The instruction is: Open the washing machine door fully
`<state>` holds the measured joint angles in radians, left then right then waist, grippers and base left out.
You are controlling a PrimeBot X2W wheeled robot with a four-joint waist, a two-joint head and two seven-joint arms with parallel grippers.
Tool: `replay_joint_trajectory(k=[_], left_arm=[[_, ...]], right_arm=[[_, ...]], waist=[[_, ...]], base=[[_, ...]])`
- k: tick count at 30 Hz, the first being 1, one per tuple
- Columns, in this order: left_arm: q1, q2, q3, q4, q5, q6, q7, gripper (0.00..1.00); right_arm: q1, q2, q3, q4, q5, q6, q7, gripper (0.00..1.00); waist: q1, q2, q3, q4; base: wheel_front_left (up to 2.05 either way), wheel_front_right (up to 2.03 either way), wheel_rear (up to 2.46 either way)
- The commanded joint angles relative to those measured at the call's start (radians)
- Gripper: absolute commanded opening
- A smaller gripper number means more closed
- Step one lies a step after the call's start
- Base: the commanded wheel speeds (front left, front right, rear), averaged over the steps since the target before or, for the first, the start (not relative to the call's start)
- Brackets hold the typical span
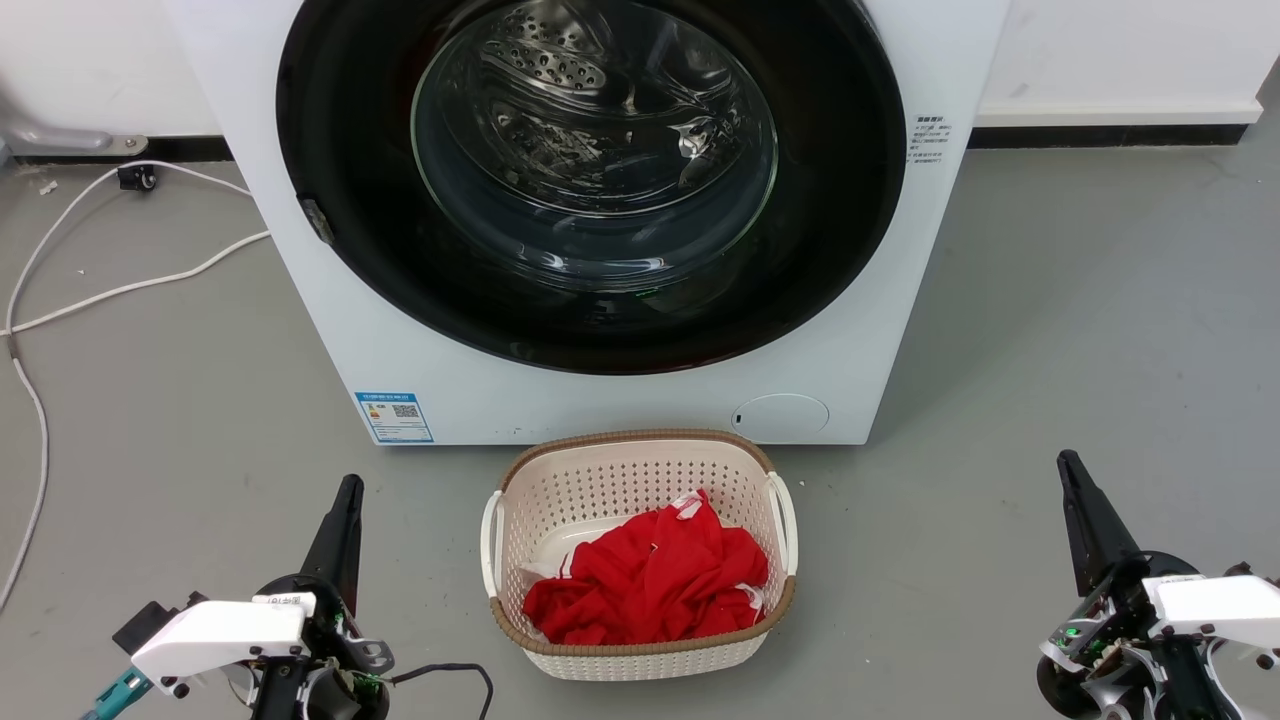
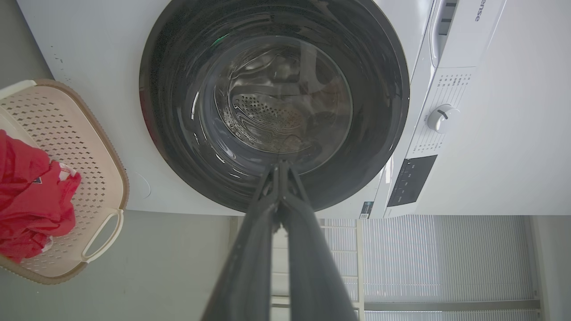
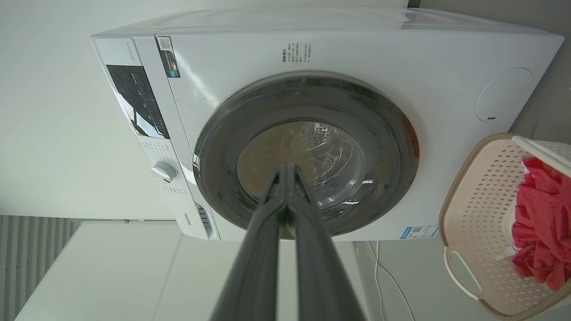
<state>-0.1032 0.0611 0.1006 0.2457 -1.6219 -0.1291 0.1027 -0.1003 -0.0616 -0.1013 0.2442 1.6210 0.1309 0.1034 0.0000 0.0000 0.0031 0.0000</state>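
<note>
Arms [image 1: 220, 632] low near grey floor [image 1: 1050, 330], left gripper [image 1: 350, 484] and right gripper [image 1: 1066, 460] each with two long dark fingers [image 1: 335, 545] pressed together, tips up, well apart from shiny round black washing machine door [image 1: 840, 200] with bulging clear glass [image 1: 595, 150], shut flat on big white washing machine [image 1: 600, 405], behind holey beige basket [image 1: 640, 437] of crumpled red cloth [image 1: 650, 580].

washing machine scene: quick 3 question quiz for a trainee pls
1. True or false: the washing machine door is closed on the washing machine.
2. What lies in the laundry basket? A) red cloth B) blue towel C) nothing
3. Fill in: the left gripper and the right gripper both have their fingers ___.
Key: 1 true; 2 A; 3 shut.
</note>
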Motion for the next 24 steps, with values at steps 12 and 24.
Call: replay_joint_trajectory(k=[12,24], left_arm=[[0.002,-0.002,0.001,0.004,0.001,0.0,0.0,1.0],[-0.003,-0.005,-0.027,-0.023,0.045,0.0,-0.054,1.0]], right_arm=[[0.002,0.002,-0.002,0.003,-0.001,0.0,0.003,1.0],[0.015,0.004,0.028,-0.02,-0.042,0.0,-0.052,1.0]], waist=[[0.0,0.0,0.0,0.0],[0.0,0.0,0.002,-0.002]], base=[[0.0,0.0,0.0],[0.0,0.0,0.0]])
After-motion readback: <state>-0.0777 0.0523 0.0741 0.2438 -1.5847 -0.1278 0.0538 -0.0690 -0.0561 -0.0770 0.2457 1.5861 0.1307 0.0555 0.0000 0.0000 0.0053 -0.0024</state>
